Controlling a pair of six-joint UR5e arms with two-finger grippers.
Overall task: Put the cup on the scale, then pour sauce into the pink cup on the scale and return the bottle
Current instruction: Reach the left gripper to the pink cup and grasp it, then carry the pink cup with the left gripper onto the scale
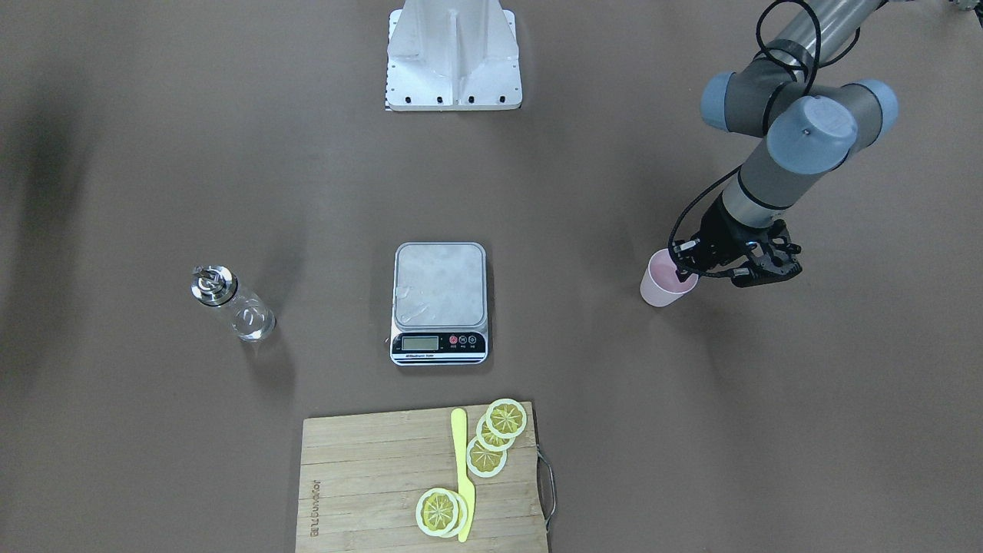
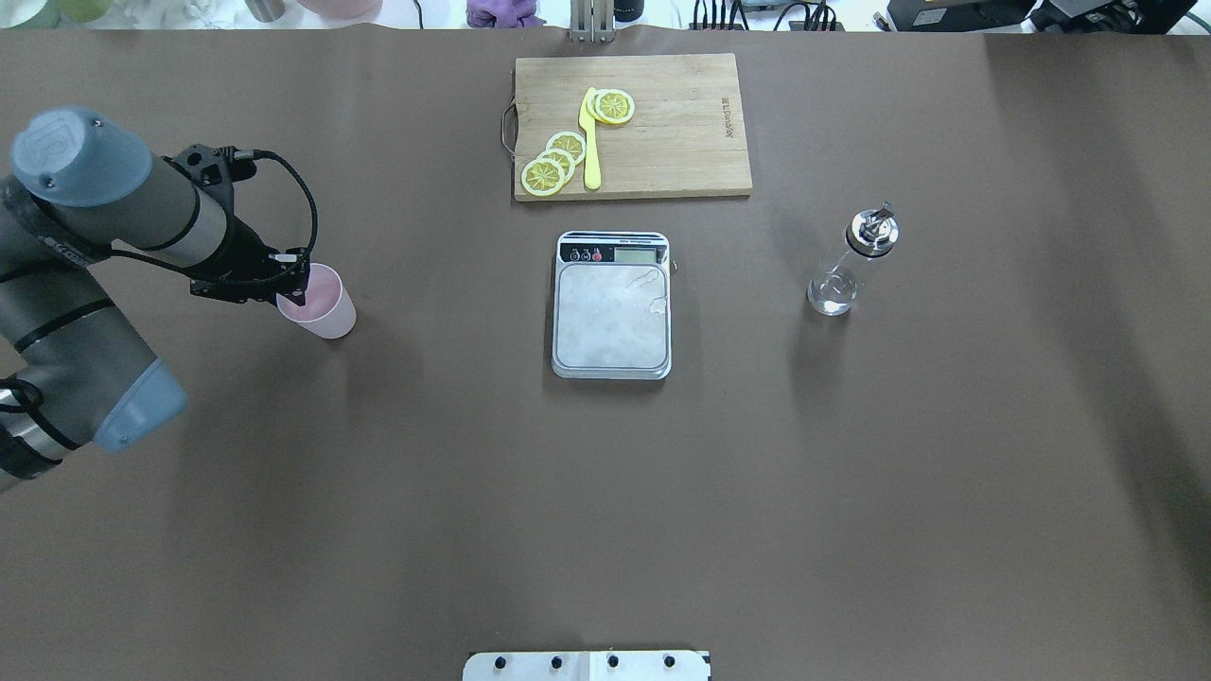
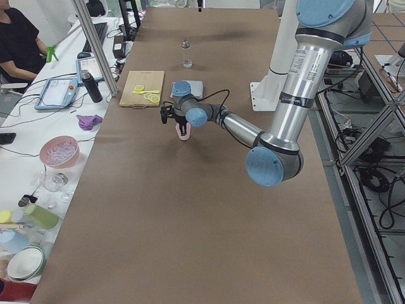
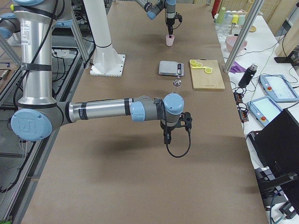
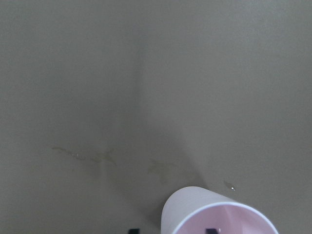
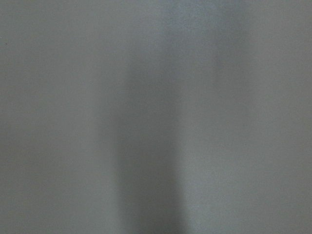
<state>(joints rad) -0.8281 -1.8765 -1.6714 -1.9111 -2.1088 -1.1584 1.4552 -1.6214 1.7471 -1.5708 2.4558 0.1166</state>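
The pale pink cup [image 1: 666, 283] [image 2: 324, 305] stands upright on the brown table, well off to the robot's left of the scale [image 1: 440, 296] [image 2: 612, 317], whose platform is bare. My left gripper [image 1: 682, 272] [image 2: 295, 293] comes down over the cup's rim. In the left wrist view one fingertip [image 5: 210, 230] is inside the cup [image 5: 219, 217] and the other is outside it, with the gripper partly open and closing. The clear bottle [image 1: 230, 303] [image 2: 847, 265] with its silver spout stands upright on the scale's other side. My right gripper [image 4: 166, 137] hangs over bare table, and I cannot tell whether it is open or shut.
A wooden cutting board [image 1: 369, 484] [image 2: 681, 123] with lemon slices and a yellow knife lies beyond the scale, on the operators' side. The white robot base mount [image 1: 453, 57] is at the table's near edge. The right wrist view shows only blurred table.
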